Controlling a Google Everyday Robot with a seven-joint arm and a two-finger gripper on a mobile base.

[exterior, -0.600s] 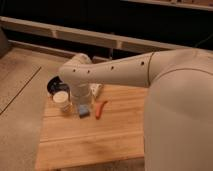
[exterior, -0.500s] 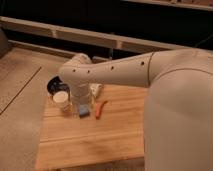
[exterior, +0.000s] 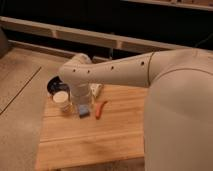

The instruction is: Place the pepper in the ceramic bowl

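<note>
The pepper point(exterior: 101, 109), a small orange-red chili, lies on the wooden table point(exterior: 95, 142), right of centre at the back. The ceramic bowl point(exterior: 54, 85), dark and glossy, sits at the table's back left corner, partly hidden by my arm. My gripper point(exterior: 81, 106) hangs down from the wrist just left of the pepper, over a blue block point(exterior: 85, 112) and right of the white cup point(exterior: 62, 100). Nothing shows as held in it.
A pale object point(exterior: 96, 90) lies behind the gripper near the table's back edge. My large white arm point(exterior: 165, 100) covers the right side of the view. Speckled floor point(exterior: 20, 105) lies left of the table, and a dark railed wall point(exterior: 100, 37) runs behind.
</note>
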